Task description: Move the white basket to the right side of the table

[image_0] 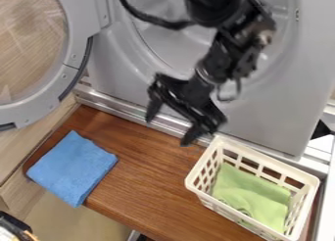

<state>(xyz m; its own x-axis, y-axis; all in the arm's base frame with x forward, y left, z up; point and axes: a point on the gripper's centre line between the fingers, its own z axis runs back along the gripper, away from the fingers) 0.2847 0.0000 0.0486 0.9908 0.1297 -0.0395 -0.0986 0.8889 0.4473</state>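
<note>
White basket at the right end of the worktop, black claw spread above.
From where I'm standing, the claw hangs down in front of the grey front-loading machine, its two fingers wide apart with nothing between them. The white plastic basket sits upright on the wooden worktop, to the claw's right, with a light green cloth inside. Over at the left end lies a folded blue cloth, near the machine's open round door.
</note>
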